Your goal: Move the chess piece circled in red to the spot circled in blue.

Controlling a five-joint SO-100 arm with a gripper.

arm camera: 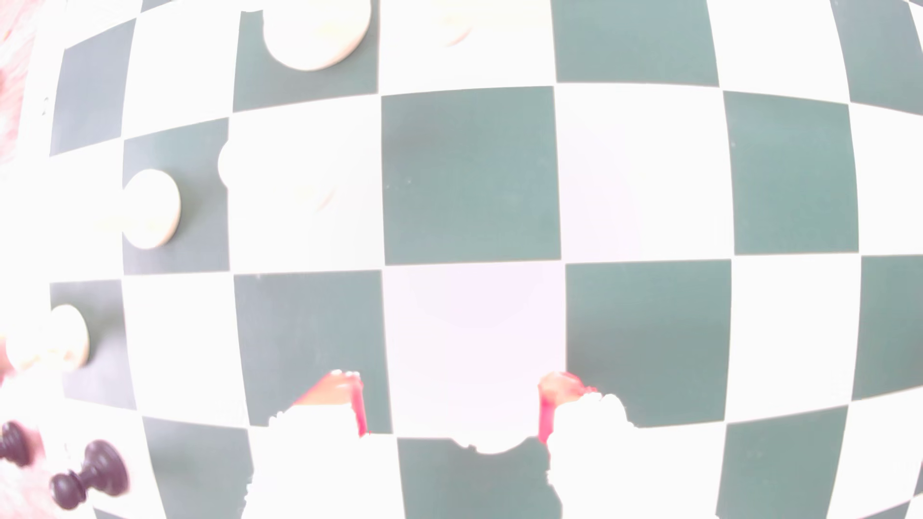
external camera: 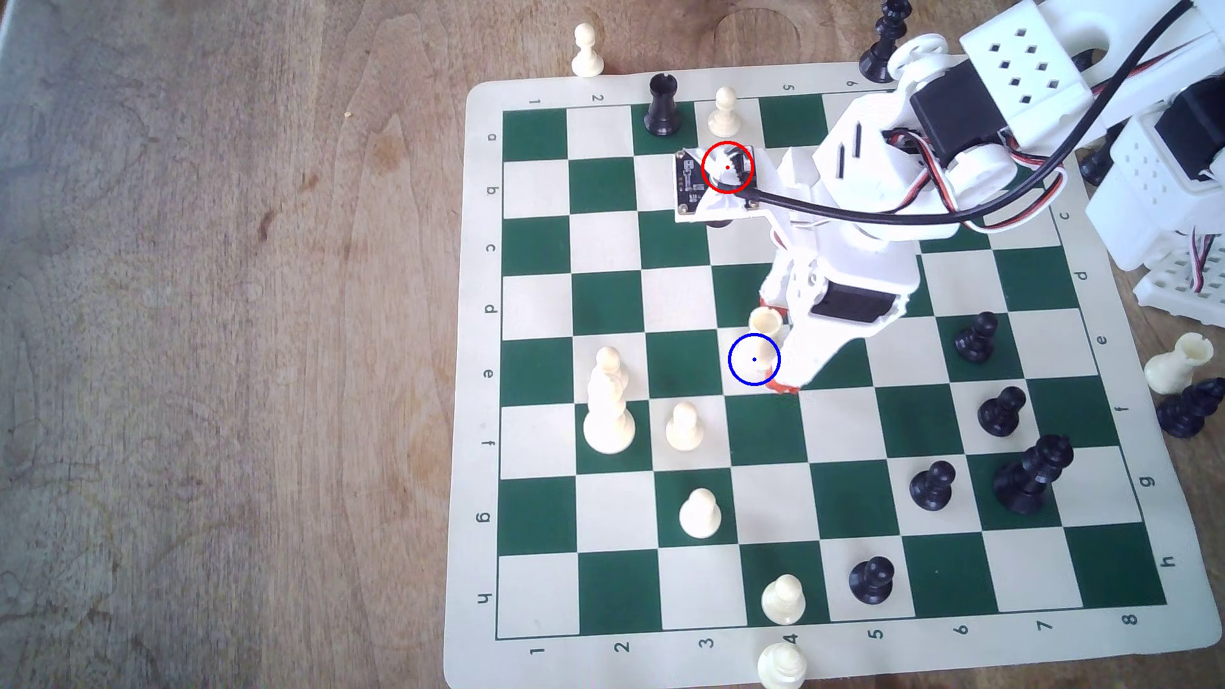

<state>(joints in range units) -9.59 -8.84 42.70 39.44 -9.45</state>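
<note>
**Inspector A:** Small cream-white plastic rook with the hollow notched top point(external camera: 765, 322): it stands between the orange-tipped white gripper point(external camera: 777, 348) fingers, at the far edge of the cream square ringed in blue point(external camera: 754, 360). Its base is hidden by the ring and the fingers, so I cannot tell whether it is seated or just above the board.

**Inspector B:** Grip state?

**Inspector A:** The jaws are opening around the rook in the exterior view. The wrist view is washed out; the fingertips point(arm camera: 562, 387) flank a pale square, but the piece itself is lost in glare.

**Inspector B:** Why a vertical approach?

**Inspector A:** My judgement: it keeps the arm clear of neighbours. The nearest, a round-headed cream pawn point(external camera: 684, 427), stands well apart, so release carries little risk.

**Inspector B:** Progress?

**Inspector A:** Apparently late: release.
</note>
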